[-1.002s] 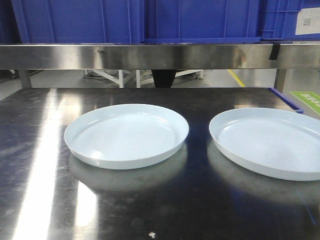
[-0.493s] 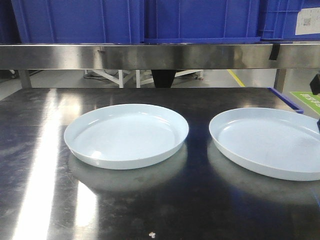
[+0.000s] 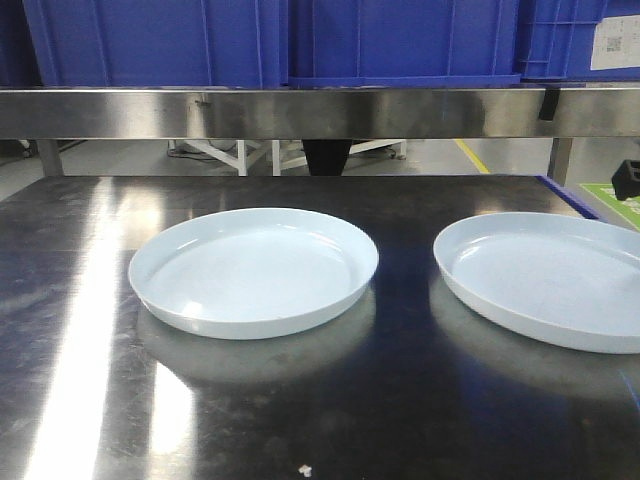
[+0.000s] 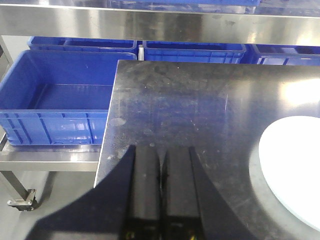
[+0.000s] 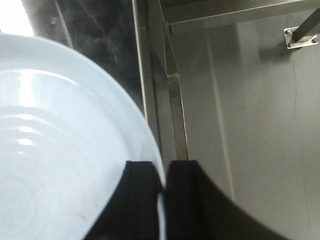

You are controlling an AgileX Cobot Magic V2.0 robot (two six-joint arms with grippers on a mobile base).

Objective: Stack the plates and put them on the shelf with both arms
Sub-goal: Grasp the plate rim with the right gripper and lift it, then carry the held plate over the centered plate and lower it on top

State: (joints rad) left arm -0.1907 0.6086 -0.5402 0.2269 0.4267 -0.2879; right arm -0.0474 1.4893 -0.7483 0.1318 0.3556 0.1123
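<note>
Right plate: pale blue-white, round and shallow with a raised rim, the right plate [image 3: 545, 280] lies at the right end of the worktop [image 3: 400, 400]. Its far right side is cut off by the edge of the front view.
Right claw: the right claw [image 5: 162, 170] is clenched on this plate's rim. One black finger sits inside the rim and one outside, with the thin pale edge pinched between them.
Right plate, close up: the right wrist view shows faint concentric rings on the glossy inside. I cannot tell whether the plate rests flat or is raised.
Left plate: the left plate [image 3: 253, 270], identical in look, sits flat near the middle of the worktop. It is apart from the right plate, with a dark strip of steel between them.
Left claw: the left claw [image 4: 161, 155] is clenched on nothing, its two fingers pressed together. It hangs over the left edge of the worktop, well apart from the pale plate edge at the right of its view.
Worktop: dark, scuffed, reflective steel with bright glare streaks on the left.
Shelf: a steel shelf [image 3: 300, 112] runs across above the far side of the worktop.
Blue crates: the blue crates [image 3: 160, 40] stand in a row on the shelf.
Lower crate: an open blue lower crate [image 4: 55, 105] sits on a rack beside the worktop's left edge.
Floor: grey floor [image 5: 260, 125] shows beyond the worktop's edge in the right wrist view.
</note>
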